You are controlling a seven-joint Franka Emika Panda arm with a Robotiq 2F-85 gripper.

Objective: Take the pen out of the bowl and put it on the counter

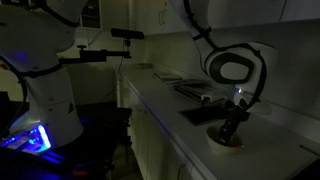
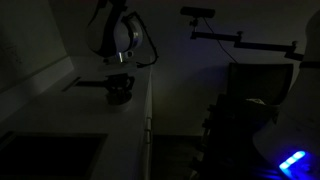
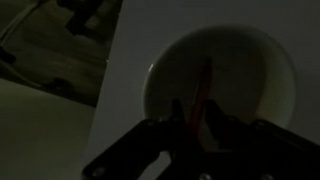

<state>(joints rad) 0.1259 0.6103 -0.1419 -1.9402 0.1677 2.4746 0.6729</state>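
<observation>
The scene is very dark. The white bowl (image 3: pixel 268 70) sits on the pale counter (image 3: pixel 125 70). The thin red pen (image 3: pixel 206 78) lies inside the bowl, pointing away from the camera. My gripper (image 3: pixel 197 108) is lowered into the bowl, and its two dark fingers are closing on either side of the pen's near end. In both exterior views the gripper (image 1: pixel 232 126) (image 2: pixel 120 90) stands upright over the bowl (image 1: pixel 228 139) (image 2: pixel 120 97) on the counter (image 1: pixel 275 150) (image 2: pixel 60 125). A bit of the pen can be made out in the first.
A dark rectangular recess (image 1: pixel 203 113) (image 2: pixel 45 160) is set in the counter beside the bowl. A flat dark item (image 1: pixel 193 89) lies further along the counter. The counter edge (image 2: pixel 148 120) drops to the cabinet fronts. Camera stands (image 2: pixel 235 40) reach out across from the counter.
</observation>
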